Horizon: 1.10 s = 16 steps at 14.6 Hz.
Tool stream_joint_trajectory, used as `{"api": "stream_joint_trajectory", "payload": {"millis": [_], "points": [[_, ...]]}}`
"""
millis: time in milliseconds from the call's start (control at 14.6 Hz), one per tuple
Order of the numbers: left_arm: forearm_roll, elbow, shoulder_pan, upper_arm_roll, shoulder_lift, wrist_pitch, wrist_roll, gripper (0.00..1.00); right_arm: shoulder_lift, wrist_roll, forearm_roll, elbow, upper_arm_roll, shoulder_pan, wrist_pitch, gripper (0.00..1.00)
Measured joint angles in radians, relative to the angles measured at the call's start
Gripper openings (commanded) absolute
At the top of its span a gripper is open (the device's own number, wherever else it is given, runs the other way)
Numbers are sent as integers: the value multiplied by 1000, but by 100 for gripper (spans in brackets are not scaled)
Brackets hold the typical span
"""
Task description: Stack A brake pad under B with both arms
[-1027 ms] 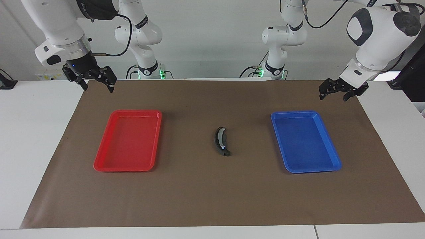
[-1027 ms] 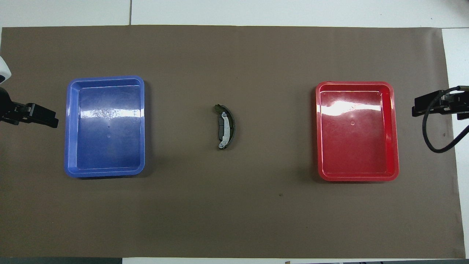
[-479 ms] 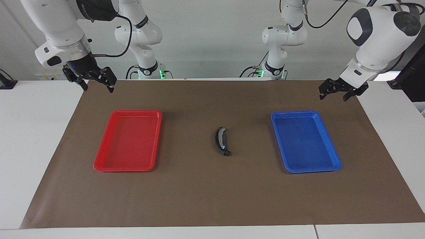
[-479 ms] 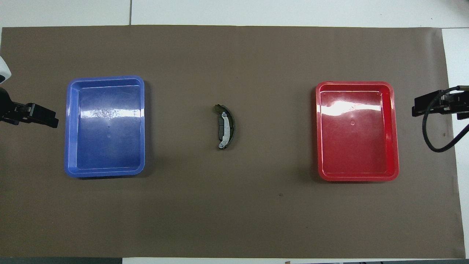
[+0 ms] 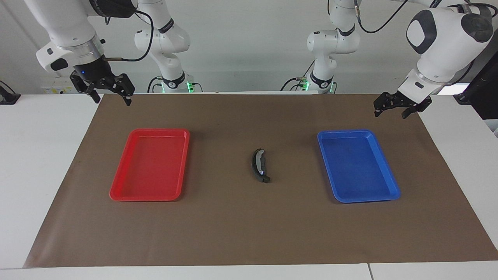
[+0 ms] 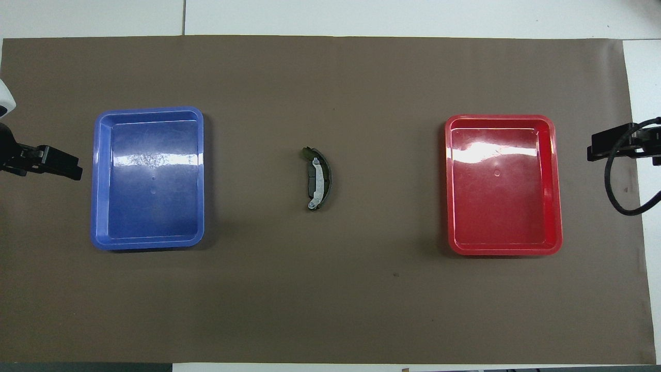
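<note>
B (image 6: pixel 327 174), the long black crescent with silver metal along it, lies at the middle of the brown mat and also shows in the facing view (image 5: pixel 255 163). The short dark-grey A brake pad (image 6: pixel 311 185) lies against B's inner curve, partly under its silver strip. My right gripper (image 5: pixel 112 99) is open and empty, up in the air over the mat's edge at the right arm's end, next to the red tray. My left gripper (image 5: pixel 390 114) is open and empty, over the mat's edge at the left arm's end, next to the blue tray.
An empty red tray (image 5: pixel 116 192) lies toward the right arm's end and an empty blue tray (image 5: pixel 393 192) toward the left arm's end. The brown mat (image 5: pixel 249 233) covers most of the white table.
My right gripper has risen very slightly. The left gripper and the brake pieces have not moved.
</note>
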Motion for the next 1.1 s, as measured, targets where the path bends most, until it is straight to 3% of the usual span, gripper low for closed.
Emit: {"api": "stream_joint_trajectory", "payload": {"millis": [274, 1096], "points": [[0, 0, 0, 0, 0, 0, 0, 100, 6, 0, 0, 23, 1, 0, -35, 100], [0, 0, 0, 0, 0, 0, 0, 100, 15, 0, 0, 0, 2, 0, 28, 100]]}}
